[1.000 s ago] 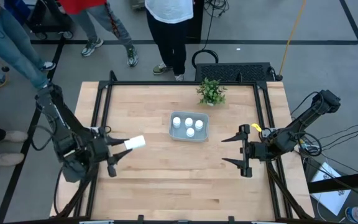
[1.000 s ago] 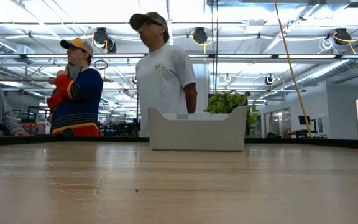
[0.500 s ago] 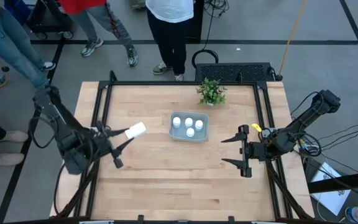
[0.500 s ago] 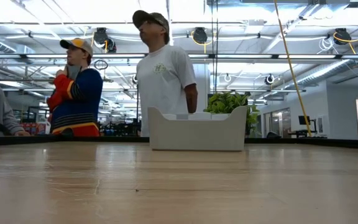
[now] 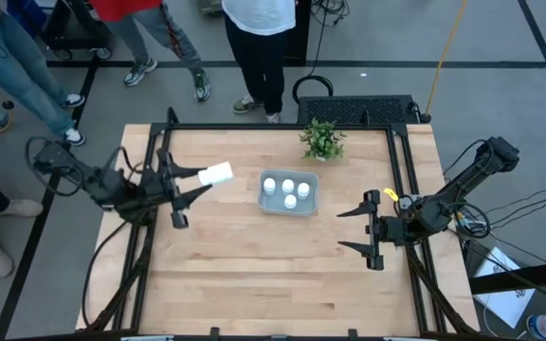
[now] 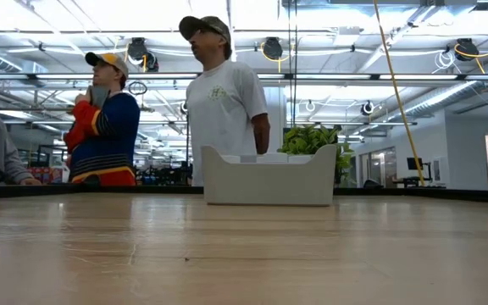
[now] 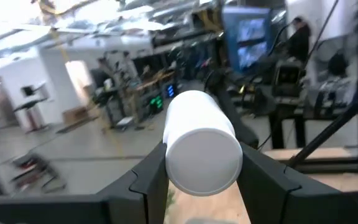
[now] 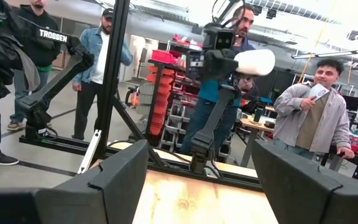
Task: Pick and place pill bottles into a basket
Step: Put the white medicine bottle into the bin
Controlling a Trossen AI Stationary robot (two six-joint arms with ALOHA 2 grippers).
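The bench (image 5: 254,275) carries the basket (image 5: 266,203), with four pill bottles (image 5: 289,187) inside. The left gripper (image 5: 195,183) is the nearer arm: its jaws clench a fifth bottle (image 5: 218,174), long axis lying flat and pointing toward the basket, which lies just beyond the cap end. The right gripper (image 5: 354,230) waits at the opposite side, jaws spread wide and empty.
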